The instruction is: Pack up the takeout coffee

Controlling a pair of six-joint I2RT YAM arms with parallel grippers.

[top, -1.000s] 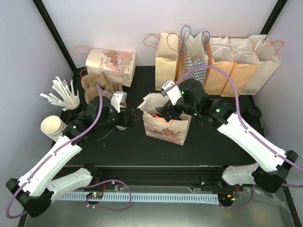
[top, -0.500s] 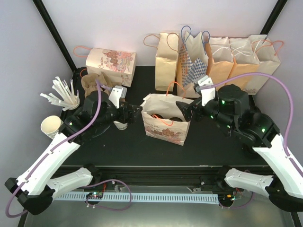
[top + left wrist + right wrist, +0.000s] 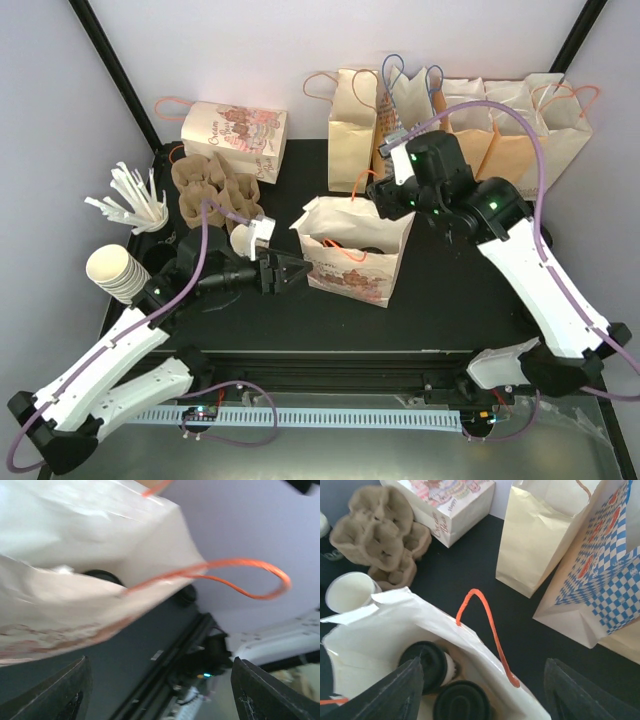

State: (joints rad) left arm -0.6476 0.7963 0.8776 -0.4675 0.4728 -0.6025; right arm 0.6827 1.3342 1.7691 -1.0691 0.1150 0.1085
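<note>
A white paper bag with orange handles stands open at the table's middle. Two takeout coffees with black lids sit inside it; they show as dark shapes in the top view. My left gripper is open and empty, just left of the bag's front corner. Its wrist view shows the bag's side, an orange handle and one lid. My right gripper is open and empty above the bag's back right edge, looking down into it.
A lidless white cup stands left of the bag. Brown cup carriers, a printed box, stirrers and stacked cups are on the left. Several tall paper bags line the back.
My right gripper has come out of the white bag and now sits above its back right edge. My left gripper has shifted down and right, toward the bag's front left corner.
</note>
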